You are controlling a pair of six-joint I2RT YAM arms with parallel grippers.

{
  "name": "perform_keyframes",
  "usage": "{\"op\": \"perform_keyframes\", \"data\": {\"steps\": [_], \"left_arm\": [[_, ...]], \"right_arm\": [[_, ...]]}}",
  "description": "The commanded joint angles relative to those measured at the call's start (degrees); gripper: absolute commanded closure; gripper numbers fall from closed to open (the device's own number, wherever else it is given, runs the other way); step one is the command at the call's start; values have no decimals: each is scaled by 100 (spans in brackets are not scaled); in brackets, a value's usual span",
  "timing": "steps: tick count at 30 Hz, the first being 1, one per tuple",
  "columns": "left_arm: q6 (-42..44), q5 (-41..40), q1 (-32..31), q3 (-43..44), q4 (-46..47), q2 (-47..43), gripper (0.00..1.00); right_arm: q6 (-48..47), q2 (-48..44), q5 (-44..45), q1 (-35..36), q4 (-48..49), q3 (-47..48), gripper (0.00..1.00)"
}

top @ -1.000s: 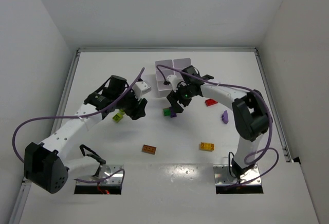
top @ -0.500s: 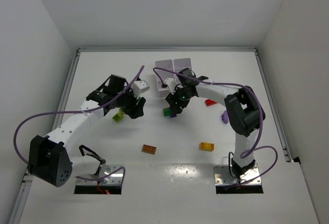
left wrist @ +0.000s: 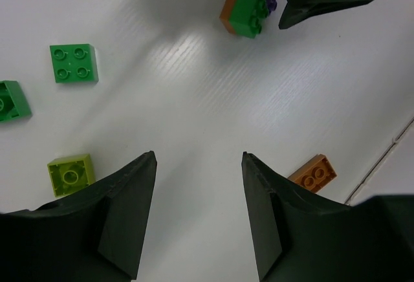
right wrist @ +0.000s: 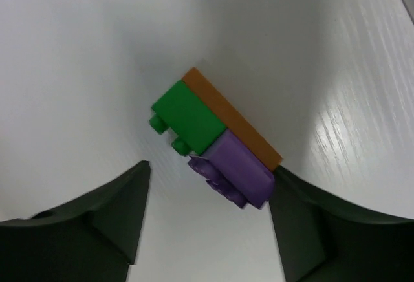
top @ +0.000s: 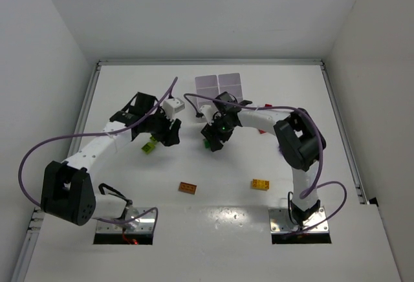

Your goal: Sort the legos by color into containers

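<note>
Currently I find the right gripper (right wrist: 211,166) spread astride the green-purple-orange brick stack (right wrist: 194,117). Left gripper (left wrist: 199,159), near that stack: spread, empty.

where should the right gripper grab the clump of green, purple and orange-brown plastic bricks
The clump lies on its side: likely from above, across its narrow span, one finger on the flat orange-brown back, the other on the studded green and purple side.
</note>
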Motion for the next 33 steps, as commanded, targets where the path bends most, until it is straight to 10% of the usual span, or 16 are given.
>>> {"op": "perform_keyframes", "data": {"steps": [1,6,13,33], "left_arm": [[-153,193,145,100,226,-12,39],[-205,193,146,47,279,-12,39],[-119,1412,321,-67,262,49,40],[1174,4965,427,1663,-1883,2502,36]], "right_arm": [[249,-33,181,54,322,106,35],[320,151,427,107,385,106,51],[197,-163,428,46,446,-8,97],[-470,-3222,-961,-60,2019,-1950,100]]}}
